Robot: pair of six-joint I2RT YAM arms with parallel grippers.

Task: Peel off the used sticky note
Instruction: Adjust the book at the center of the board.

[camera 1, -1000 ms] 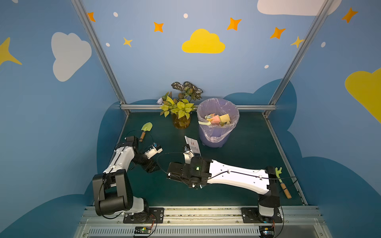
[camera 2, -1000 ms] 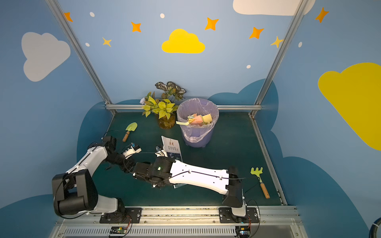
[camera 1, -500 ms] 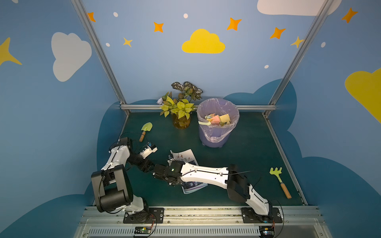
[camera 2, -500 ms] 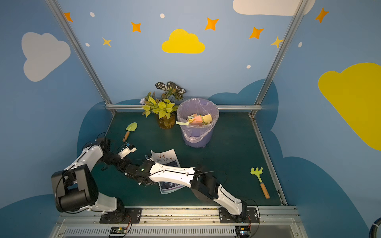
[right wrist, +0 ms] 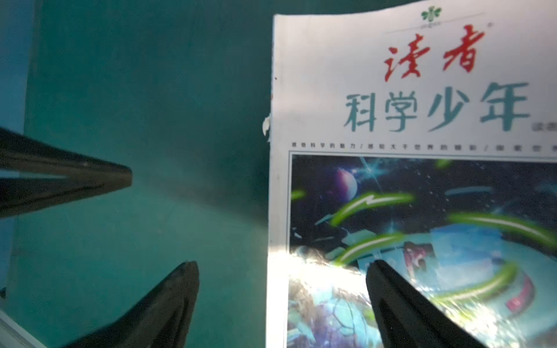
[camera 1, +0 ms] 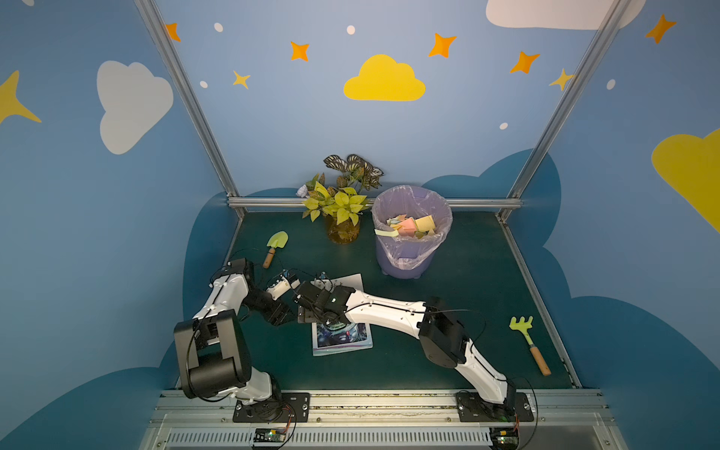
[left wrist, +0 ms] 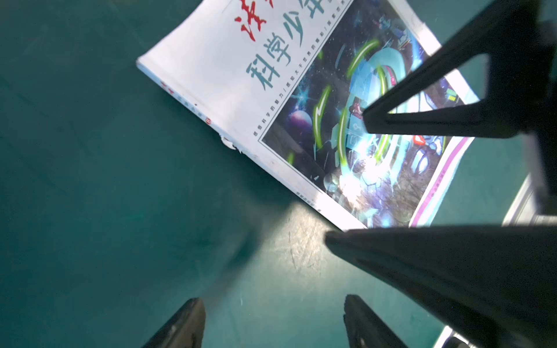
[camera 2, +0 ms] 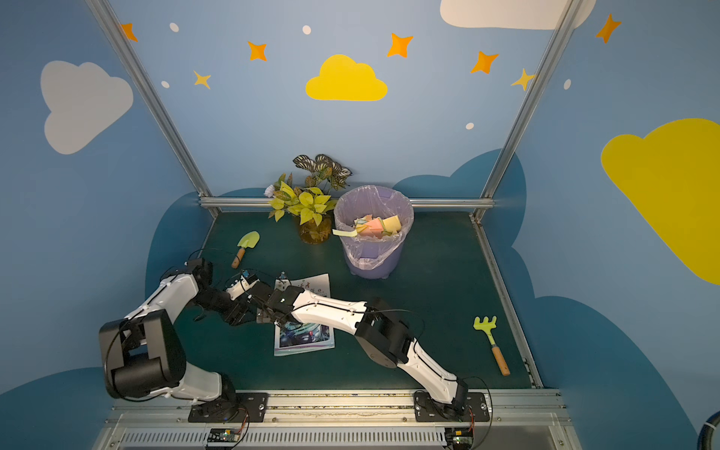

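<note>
Left fingers (left wrist: 180,328) and right fingers (right wrist: 401,304) face each other, both spread.

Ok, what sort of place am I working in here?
Likely a staged robot test cell, dressed as a child's play corner: blue walls painted with clouds and stars, aluminium frame posts, and a green mat holding a potted plant, toy trowel and lined bin.

magazine (camera 1: 343,339) partly under right arm (camera 1: 389,311), print readable
</note>
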